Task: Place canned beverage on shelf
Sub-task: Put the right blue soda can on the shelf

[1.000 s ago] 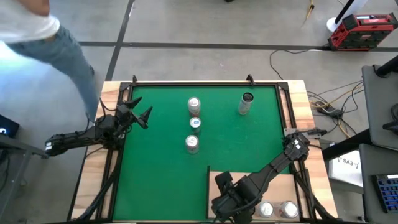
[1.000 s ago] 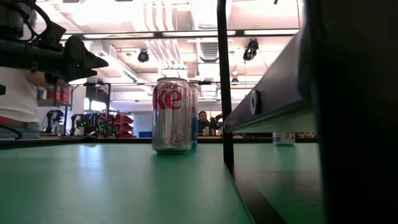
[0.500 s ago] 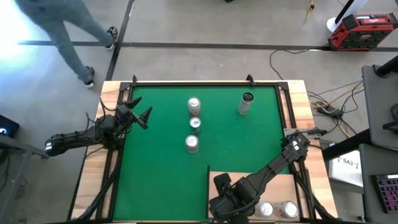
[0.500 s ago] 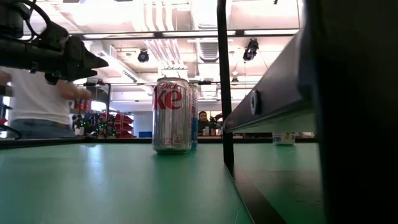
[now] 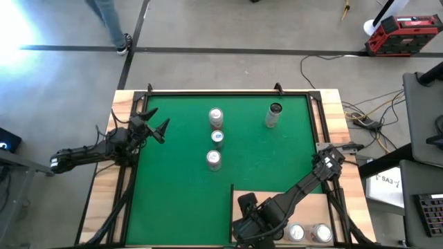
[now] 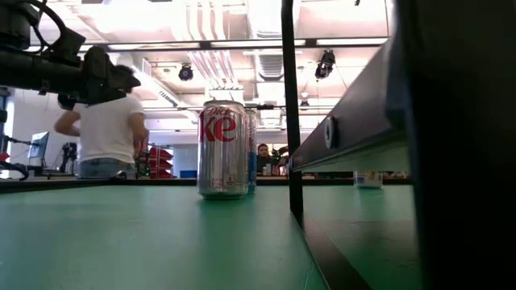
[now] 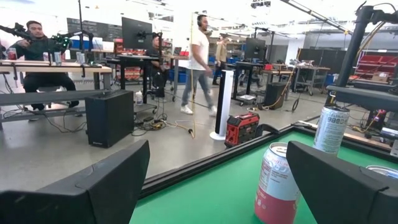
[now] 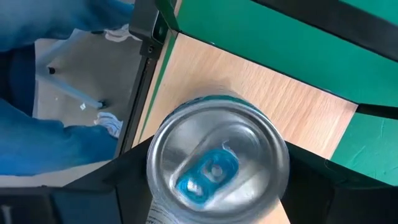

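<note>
The room is a workshop with a grey concrete floor, and the table has a green mat on top. A person is now at the far left, with only the legs in the high view. One second ago this person stood just beside the left side of the table. In the low view the same person now shows from behind, beyond the mat.

The shelf lies at the near right corner of the mat, and two cans stand on its near end. The right gripper hangs over the left part of the shelf, almost where it was before. In the right wrist view the canned beverage stands upright between its fingers, above the pale wood of the shelf. I cannot tell if the fingers press the can or are free from it.

The left gripper waits open over the left edge of the mat and has not moved. The row of three cans and the single can on the mat are also unchanged.
</note>
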Controlling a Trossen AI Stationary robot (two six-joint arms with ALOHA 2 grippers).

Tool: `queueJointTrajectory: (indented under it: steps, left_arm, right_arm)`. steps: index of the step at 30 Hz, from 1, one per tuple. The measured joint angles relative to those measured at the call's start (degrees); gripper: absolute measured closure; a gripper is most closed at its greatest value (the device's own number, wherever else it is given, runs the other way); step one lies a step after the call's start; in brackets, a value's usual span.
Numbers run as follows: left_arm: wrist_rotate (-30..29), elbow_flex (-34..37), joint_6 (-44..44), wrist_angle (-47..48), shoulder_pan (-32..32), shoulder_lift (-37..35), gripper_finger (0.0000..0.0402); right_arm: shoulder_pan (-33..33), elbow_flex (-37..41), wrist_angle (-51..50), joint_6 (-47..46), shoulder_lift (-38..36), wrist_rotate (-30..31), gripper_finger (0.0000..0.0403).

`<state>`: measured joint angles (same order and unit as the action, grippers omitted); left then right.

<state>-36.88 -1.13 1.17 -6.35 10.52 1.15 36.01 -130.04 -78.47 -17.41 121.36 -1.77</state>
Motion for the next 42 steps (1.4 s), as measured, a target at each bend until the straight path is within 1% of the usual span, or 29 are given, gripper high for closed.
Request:
queueJointTrajectory:
  steps: [11, 14, 36, 42]
  left_arm:
    - [0.0, 0.0, 0.0, 0.0, 0.0, 0.0, 0.0038]
    - [0.0, 0.0, 0.0, 0.0, 0.0, 0.0, 0.0038]
    - [0.0, 0.0, 0.0, 0.0, 0.0, 0.0, 0.0038]
    - [0.0, 0.0, 0.0, 0.0, 0.0, 0.0, 0.0038]
  right_arm:
    - [0.1, 0.0, 0.0, -1.8, 0.0, -0.1, 0.0130]
    - [0.1, 0.0, 0.0, -3.8, 0.0, -0.1, 0.0131]
    - [-0.4, -0.5, -1.4, -31.3, 0.0, -0.1, 0.0129]
    - [-0.4, -0.5, -1.4, -43.0, 0.0, -0.1, 0.0129]
